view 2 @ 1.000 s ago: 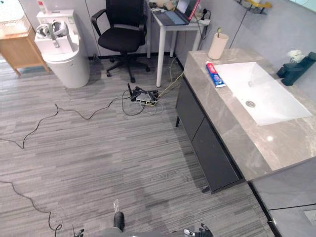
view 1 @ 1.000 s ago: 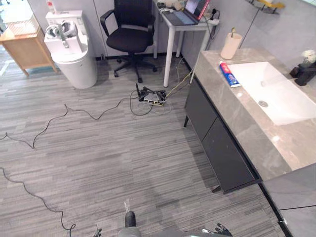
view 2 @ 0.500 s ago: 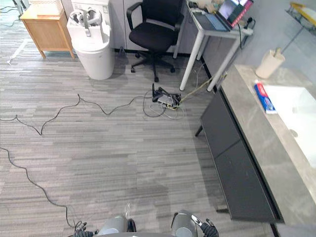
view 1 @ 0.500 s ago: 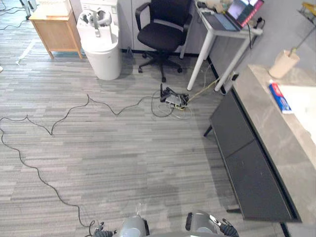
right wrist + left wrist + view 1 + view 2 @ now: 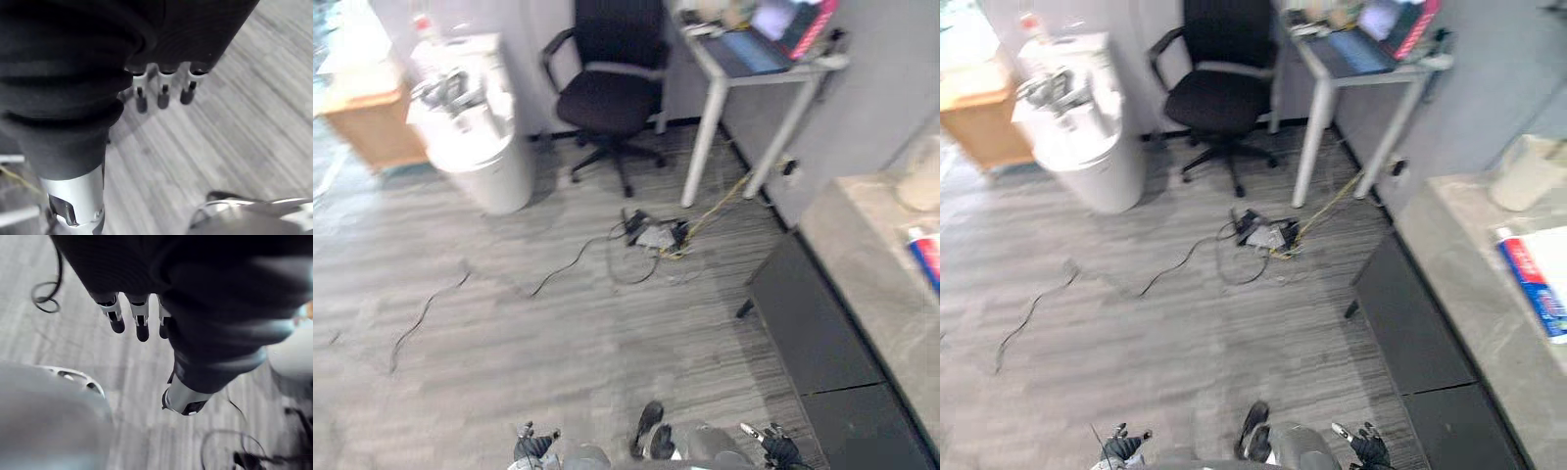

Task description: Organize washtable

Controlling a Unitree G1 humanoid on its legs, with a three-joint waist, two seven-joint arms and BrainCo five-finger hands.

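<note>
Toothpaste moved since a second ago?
No. The camera swung; the toothpaste still lies on the counter beside the cup.

At right we find the washtable (image 5: 1459, 257), bearing a tube (image 5: 1531, 289) with a cup (image 5: 1520, 174) just behind it. Behind the washtable stands a desk (image 5: 1330, 61) with a laptop (image 5: 1378, 34) on it. To its left we place a chair (image 5: 1214, 101), then a bin (image 5: 1087, 162), then a cabinet (image 5: 974, 132). A router lies on the floor (image 5: 1136, 333) before the desk.
</note>
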